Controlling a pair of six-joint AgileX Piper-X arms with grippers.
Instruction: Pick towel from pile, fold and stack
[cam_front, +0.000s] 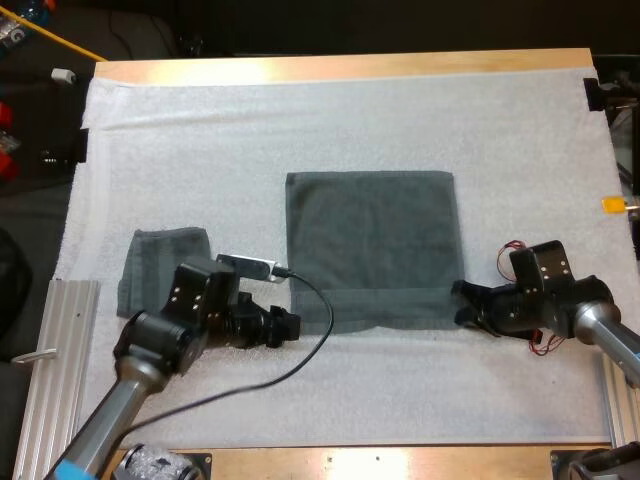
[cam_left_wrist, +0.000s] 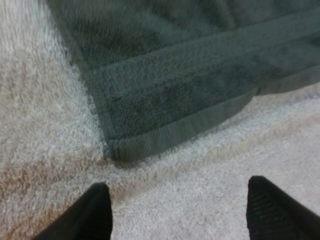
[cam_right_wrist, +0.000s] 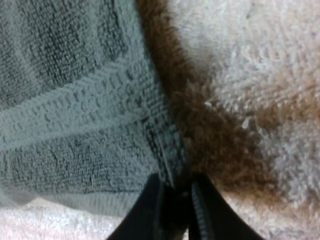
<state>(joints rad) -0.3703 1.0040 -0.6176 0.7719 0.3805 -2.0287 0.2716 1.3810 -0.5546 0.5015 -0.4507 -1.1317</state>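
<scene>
Now the fold is being prepared. The flat towel (cam_front: 372, 245) is lying spread in the middle of the mat (cam_front: 300, 110) on the worktop, and its near right corner is being pinched by the right gripper (cam_front: 464, 303), whose fingers (cam_right_wrist: 150, 210) are pressing on it. The left gripper (cam_front: 292, 326) is being held wide apart just before the near left corner (not touching it yet). Next, that corner is probably to be grasped too, so that both can be lifted together.

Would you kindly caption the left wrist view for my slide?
Open left pincer over the mat, facing a corner of the spread towel.
</scene>
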